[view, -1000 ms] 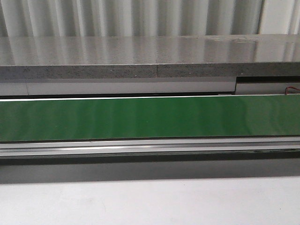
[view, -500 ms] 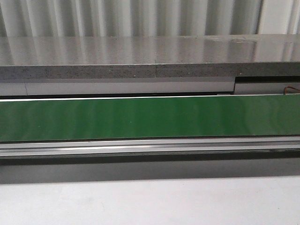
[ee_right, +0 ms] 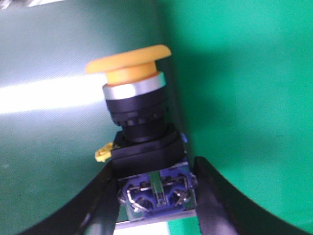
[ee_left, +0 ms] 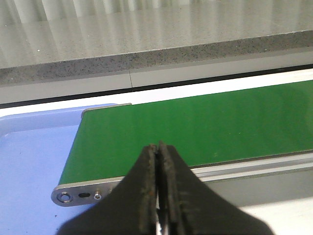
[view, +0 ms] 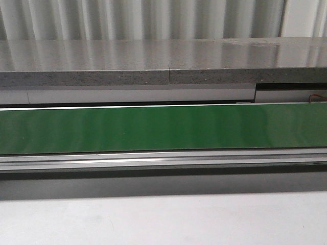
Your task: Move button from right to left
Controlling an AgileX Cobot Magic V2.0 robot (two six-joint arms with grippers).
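Observation:
The button shows only in the right wrist view: yellow mushroom head, silver ring, black collar and a blue-and-clear contact block. My right gripper is shut on that contact block, one black finger on each side, and holds the button over the green conveyor belt. My left gripper is shut and empty, over the near edge of the belt close to the belt's end. Neither gripper nor the button shows in the front view, where only the belt is seen.
A blue tray lies beside the belt's end plate. A grey stone counter runs behind the belt. An aluminium rail runs along the belt's front, with the white table before it.

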